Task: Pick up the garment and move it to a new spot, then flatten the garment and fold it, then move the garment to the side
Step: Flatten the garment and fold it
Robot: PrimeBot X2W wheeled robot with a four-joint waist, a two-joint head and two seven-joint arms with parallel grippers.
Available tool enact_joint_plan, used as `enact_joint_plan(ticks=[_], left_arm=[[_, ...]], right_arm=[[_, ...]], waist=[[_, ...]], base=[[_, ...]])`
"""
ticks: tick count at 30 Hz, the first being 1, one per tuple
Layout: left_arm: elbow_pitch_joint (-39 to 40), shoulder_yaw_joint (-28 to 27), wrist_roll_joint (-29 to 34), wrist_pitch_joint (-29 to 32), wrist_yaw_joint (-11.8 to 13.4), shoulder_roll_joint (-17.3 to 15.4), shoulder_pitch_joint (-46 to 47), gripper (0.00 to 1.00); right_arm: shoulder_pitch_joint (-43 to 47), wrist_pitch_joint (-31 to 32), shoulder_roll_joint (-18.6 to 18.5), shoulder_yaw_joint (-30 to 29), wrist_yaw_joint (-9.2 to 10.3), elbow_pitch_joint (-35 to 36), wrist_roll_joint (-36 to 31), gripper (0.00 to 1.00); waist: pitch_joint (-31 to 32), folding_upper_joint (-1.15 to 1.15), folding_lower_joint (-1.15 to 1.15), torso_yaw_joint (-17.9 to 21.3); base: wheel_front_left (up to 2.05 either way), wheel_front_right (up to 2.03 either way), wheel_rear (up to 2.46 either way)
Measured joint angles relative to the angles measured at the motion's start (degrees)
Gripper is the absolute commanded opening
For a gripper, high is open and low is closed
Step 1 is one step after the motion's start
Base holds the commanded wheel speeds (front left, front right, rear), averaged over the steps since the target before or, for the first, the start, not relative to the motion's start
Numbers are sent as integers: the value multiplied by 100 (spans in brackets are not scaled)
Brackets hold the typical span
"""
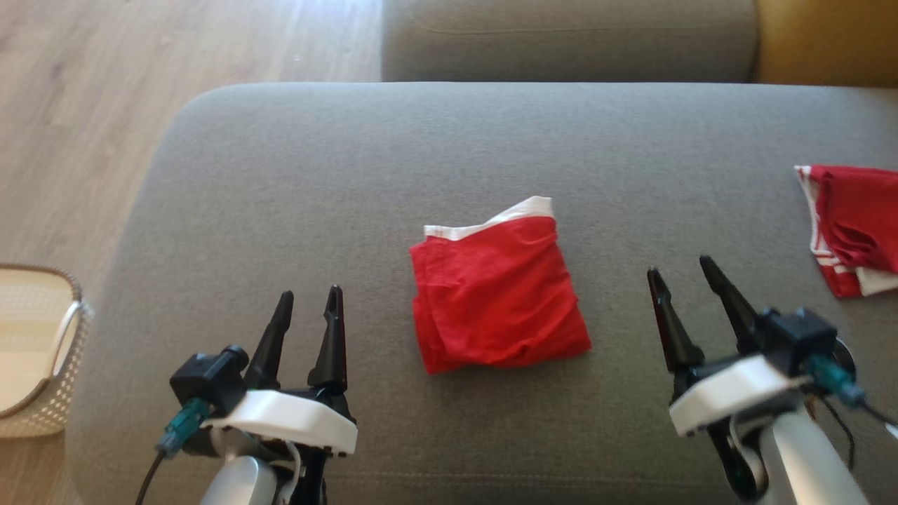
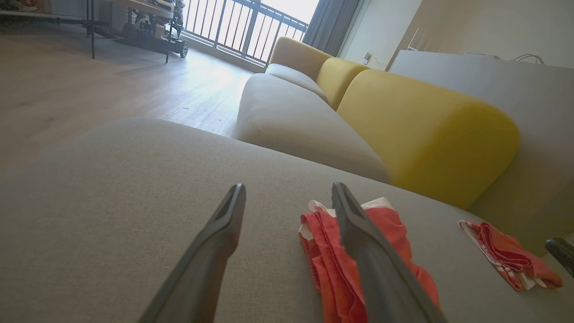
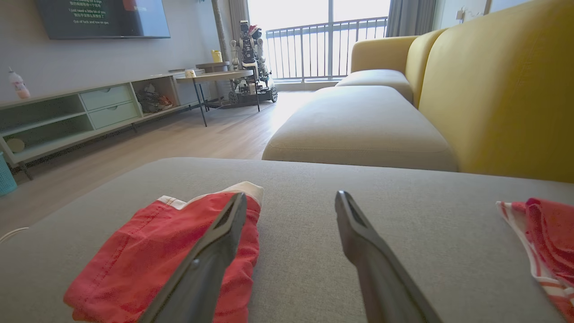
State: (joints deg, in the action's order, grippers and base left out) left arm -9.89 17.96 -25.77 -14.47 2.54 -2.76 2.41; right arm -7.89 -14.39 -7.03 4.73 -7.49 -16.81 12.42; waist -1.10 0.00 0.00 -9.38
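Your garment (image 1: 498, 294) lies folded at the middle of the cushion (image 1: 280, 175), so folding looks done. Left gripper (image 1: 311, 292) and right gripper (image 1: 678, 265) hang open and empty near the cushion's front edge; moving it aside remains.

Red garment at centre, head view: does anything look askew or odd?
Slightly. The red garment is folded but sits skewed on the grey cushion, its white waistband poking out unevenly along the far edge. Nothing damaged.

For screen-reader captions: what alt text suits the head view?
A folded red garment with a white waistband lies on a grey sofa cushion between the open left gripper and right gripper, untouched. A second red garment lies far right.
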Motion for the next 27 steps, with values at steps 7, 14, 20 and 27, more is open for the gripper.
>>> enact_joint_plan(ticks=[7, 14, 20, 27], left_arm=[[279, -202, 291, 0, 59, 0, -102, 100], [282, -198, 293, 0, 109, -1, -241, 100], [282, -163, 293, 0, 107, -1, -232, 100], [285, -9, 292, 0, 94, 1, -169, 100]], right_arm=[[734, -1, 352, -643, 0, 973, -802, 100], [895, -2, 416, -579, -1, 1000, -999, 100], [870, -2, 416, -571, -1, 992, -991, 100], [600, -2, 415, -347, -1, 880, -1043, 100]], waist=[[-49, 0, 0, 253], [-103, 0, 0, 279], [-160, 0, 0, 177], [-392, 0, 0, -1]], base=[[0, 0, 0], [0, 0, 0], [0, 0, 0], [0, 0, 0]])
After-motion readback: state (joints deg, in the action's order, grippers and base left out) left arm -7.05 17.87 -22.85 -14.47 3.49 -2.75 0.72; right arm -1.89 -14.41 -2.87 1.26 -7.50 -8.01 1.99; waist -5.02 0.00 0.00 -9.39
